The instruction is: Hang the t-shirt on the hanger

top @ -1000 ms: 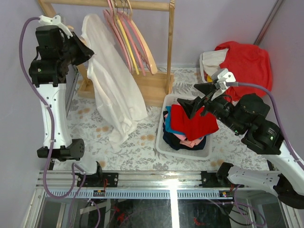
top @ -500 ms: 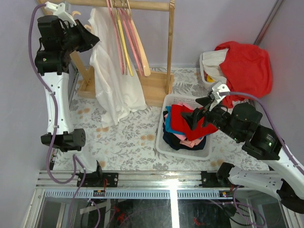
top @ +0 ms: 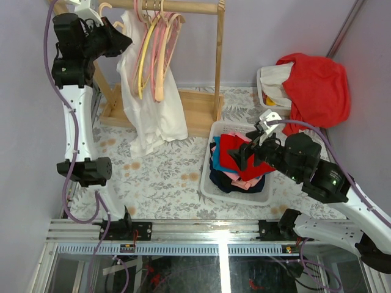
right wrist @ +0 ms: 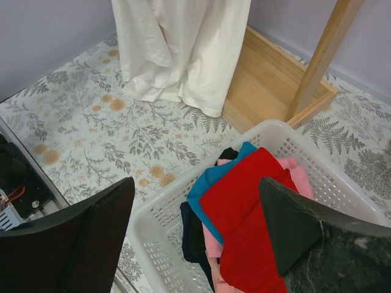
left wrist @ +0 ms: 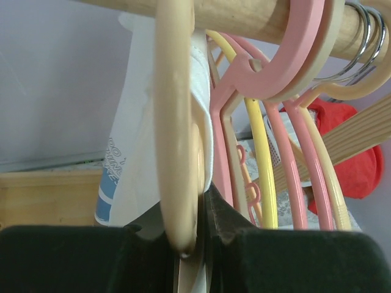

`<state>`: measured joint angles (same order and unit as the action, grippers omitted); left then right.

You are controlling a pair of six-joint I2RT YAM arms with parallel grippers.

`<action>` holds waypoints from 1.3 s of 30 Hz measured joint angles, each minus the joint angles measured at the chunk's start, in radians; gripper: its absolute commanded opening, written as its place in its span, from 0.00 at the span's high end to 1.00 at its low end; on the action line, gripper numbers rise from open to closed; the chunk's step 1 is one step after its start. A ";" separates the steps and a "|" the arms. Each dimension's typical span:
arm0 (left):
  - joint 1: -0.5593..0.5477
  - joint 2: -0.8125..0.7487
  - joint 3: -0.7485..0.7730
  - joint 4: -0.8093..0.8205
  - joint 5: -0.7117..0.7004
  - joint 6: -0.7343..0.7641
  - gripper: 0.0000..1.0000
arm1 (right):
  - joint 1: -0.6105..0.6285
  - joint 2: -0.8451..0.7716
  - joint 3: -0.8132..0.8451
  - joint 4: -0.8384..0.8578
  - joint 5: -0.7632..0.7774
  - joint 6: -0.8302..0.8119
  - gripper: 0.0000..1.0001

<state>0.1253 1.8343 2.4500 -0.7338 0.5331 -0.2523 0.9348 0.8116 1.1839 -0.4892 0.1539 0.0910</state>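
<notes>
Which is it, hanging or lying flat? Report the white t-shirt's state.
Hanging: the white short-sleeved cotton t-shirt drapes vertically beneath the round wooden rail, its hem reaching the floral tabletop.

likely lab: aluminium rig frame point(top: 201, 231), clothes rack point(top: 219, 61)

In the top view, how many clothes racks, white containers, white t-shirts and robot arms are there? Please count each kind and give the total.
Wooden clothes rack: 1
White plastic containers: 2
White short-sleeved cotton t-shirt: 1
Black-and-white robot arms: 2
Total: 6
</notes>
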 measured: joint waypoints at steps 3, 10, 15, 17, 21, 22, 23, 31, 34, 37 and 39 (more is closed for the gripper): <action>0.000 0.016 0.005 0.029 0.000 0.000 1.00 | 0.000 0.007 -0.003 0.003 -0.006 0.001 0.11; 0.002 0.060 0.006 0.089 -0.022 -0.005 1.00 | 0.000 0.033 -0.016 0.011 -0.018 0.011 0.11; 0.011 0.084 0.007 0.136 -0.037 -0.024 1.00 | 0.000 0.051 -0.027 0.023 -0.024 0.018 0.12; 0.012 0.089 0.007 0.154 -0.042 -0.035 1.00 | 0.000 0.057 -0.029 0.026 -0.026 0.021 0.12; 0.012 0.106 0.037 0.180 -0.047 -0.051 1.00 | 0.000 0.061 -0.038 0.031 -0.035 0.026 0.12; 0.012 0.110 0.045 0.189 -0.048 -0.057 1.00 | 0.000 0.062 -0.039 0.031 -0.036 0.026 0.12; 0.012 0.111 0.047 0.200 -0.050 -0.062 1.00 | 0.000 0.063 -0.039 0.031 -0.036 0.027 0.12; 0.012 0.142 0.047 0.295 -0.060 -0.120 1.00 | 0.000 0.066 -0.061 0.038 -0.042 0.039 0.12; 0.012 0.164 0.047 0.311 -0.060 -0.134 1.00 | 0.000 0.065 -0.071 0.039 -0.042 0.041 0.12; 0.012 0.193 0.047 0.346 -0.064 -0.140 1.00 | 0.000 0.065 -0.082 0.044 -0.042 0.042 0.12; 0.010 0.208 0.047 0.359 -0.068 -0.141 1.00 | 0.000 0.064 -0.089 0.050 -0.043 0.042 0.12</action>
<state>0.1352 2.0426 2.4966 -0.3752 0.4656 -0.3931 0.9348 0.8761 1.0950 -0.4397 0.1112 0.1326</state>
